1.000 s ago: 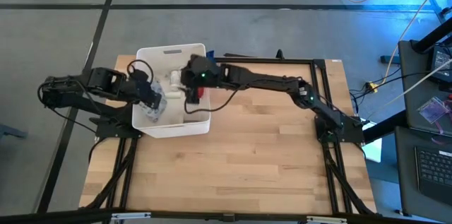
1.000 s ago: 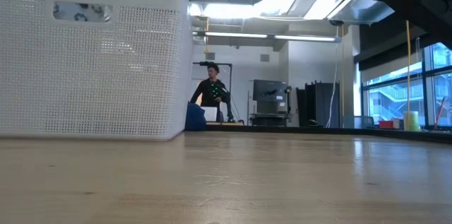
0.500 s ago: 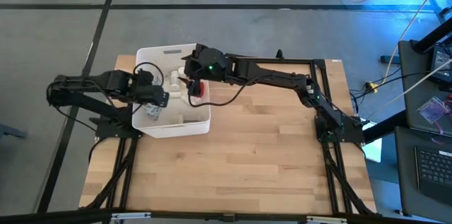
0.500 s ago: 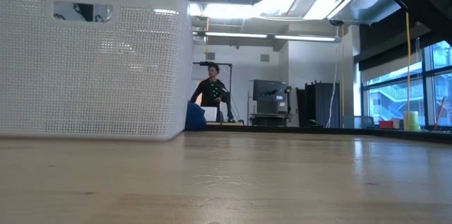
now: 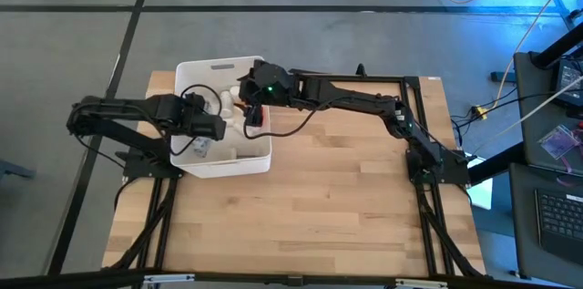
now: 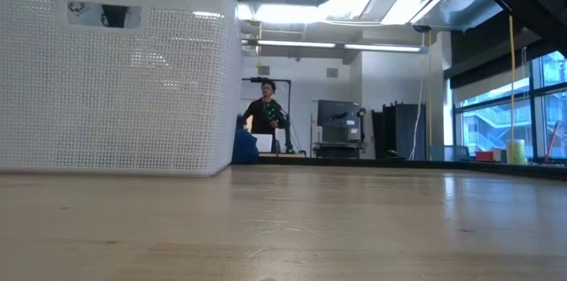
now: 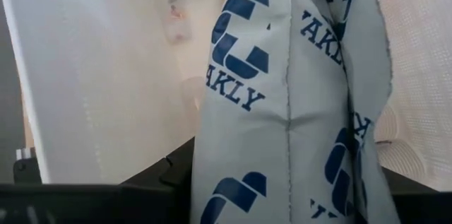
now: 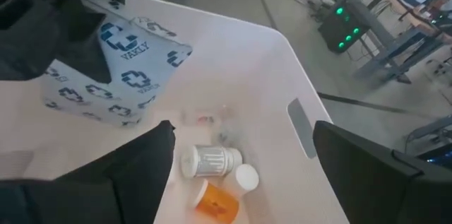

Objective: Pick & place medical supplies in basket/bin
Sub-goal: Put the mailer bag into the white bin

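Observation:
The white bin (image 5: 223,118) stands on the table's far left part; its perforated wall (image 6: 115,86) fills the low view's left. My left gripper (image 5: 215,129) is inside the bin, shut on a white packet (image 7: 289,111) printed with blue logos, also the packet (image 8: 116,65) in the right wrist view. My right gripper (image 8: 240,174) hovers open over the bin's right half (image 5: 251,111). On the bin's floor lie a white bottle (image 8: 210,160), an orange pill bottle (image 8: 215,203) and a white cap (image 8: 246,177). My left gripper holds the packet by its upper end (image 8: 95,8), pinched between the two fingers. The packet hangs below them into the bin (image 5: 199,148). Whether its lower end touches the bin's floor, I cannot tell.
The bin's handle slot (image 6: 102,15) faces the low camera; another slot (image 8: 299,128) shows in the far wall. Bare wooden table (image 5: 319,198) spreads to the right of the bin and nearer than it. A person (image 6: 266,117) stands far off in the room.
My left gripper has moved slightly down and toward the table's right, inside the bin, carrying the packet along. My right gripper has drawn back toward the bin's far right corner and risen a little.

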